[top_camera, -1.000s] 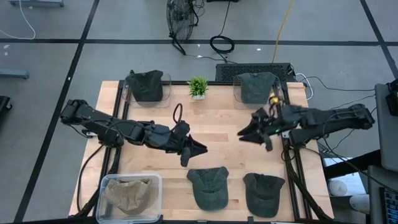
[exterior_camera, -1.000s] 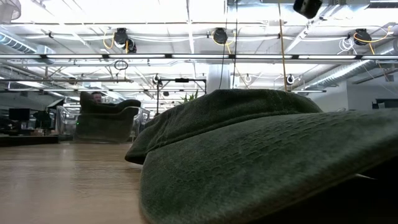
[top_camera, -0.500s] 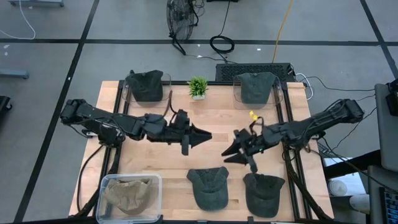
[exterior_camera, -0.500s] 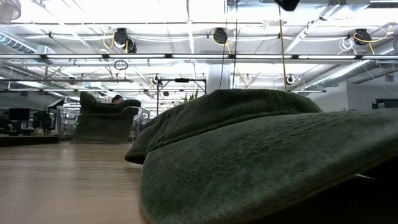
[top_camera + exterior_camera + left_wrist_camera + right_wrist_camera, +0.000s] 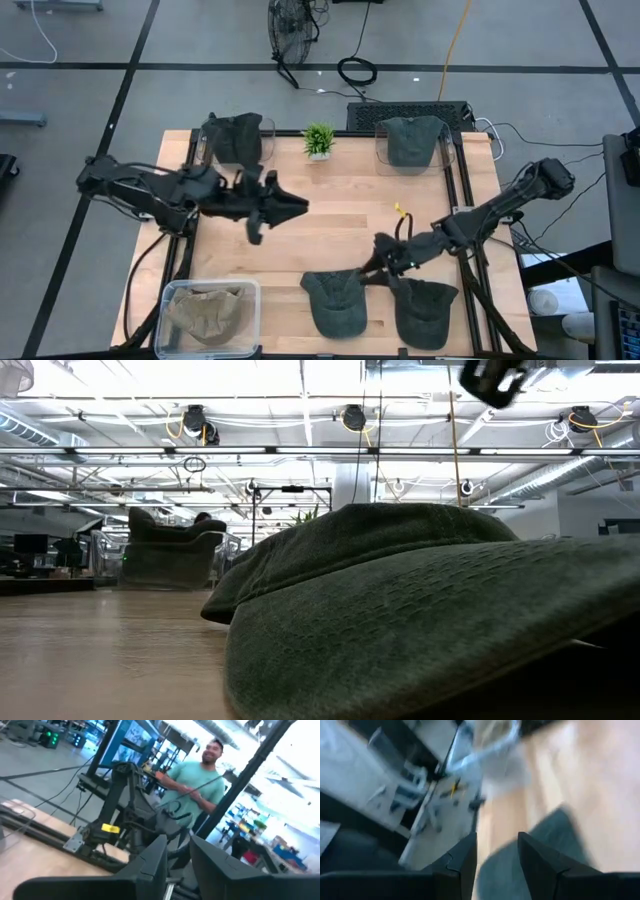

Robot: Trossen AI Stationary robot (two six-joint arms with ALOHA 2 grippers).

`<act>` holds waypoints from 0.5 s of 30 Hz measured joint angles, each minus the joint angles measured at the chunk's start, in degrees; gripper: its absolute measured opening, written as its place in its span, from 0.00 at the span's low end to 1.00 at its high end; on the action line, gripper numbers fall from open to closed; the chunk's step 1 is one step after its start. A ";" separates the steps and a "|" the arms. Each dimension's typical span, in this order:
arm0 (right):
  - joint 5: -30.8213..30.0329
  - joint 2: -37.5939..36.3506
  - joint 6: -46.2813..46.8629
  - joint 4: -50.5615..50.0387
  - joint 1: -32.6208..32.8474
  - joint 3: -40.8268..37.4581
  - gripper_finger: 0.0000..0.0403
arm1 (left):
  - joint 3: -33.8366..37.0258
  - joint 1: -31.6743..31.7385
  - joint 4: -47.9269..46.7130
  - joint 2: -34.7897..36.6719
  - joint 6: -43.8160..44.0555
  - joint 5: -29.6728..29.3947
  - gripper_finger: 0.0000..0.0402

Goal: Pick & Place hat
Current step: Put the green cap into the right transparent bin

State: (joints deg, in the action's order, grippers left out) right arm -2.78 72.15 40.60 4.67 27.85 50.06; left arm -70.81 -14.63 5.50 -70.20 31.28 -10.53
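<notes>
Two dark green caps lie flat on the wood at the table's near edge, the left cap (image 5: 335, 302) and the right cap (image 5: 425, 312); one of them fills the low view (image 5: 420, 620). My right gripper (image 5: 371, 270) is open and hangs low, just off the far right rim of the left cap. That cap shows green past its fingers in the right wrist view (image 5: 535, 865). My left gripper (image 5: 292, 206) is open, held above mid-table left of centre, pointing toward the right edge and holding nothing.
Two more dark caps sit in clear holders at the far edge (image 5: 235, 137) (image 5: 411, 140), with a small green plant (image 5: 319, 140) between them. A clear bin with a tan hat (image 5: 207, 314) stands at the near left corner. A person (image 5: 200, 775) stands beyond the table.
My right gripper has swept from right of centre toward the near edge and leftward, dropping to the near caps. My left gripper has drawn back toward the far and left edges. The caps have not moved.
</notes>
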 joint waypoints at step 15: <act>-8.60 1.79 8.92 -3.46 5.16 0.02 0.32 | 0.00 -9.01 -15.32 8.10 -2.68 -5.51 0.23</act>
State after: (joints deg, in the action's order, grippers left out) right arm -11.38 73.94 49.52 1.22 33.01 50.09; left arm -70.81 -23.63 -9.83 -62.10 28.60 -16.04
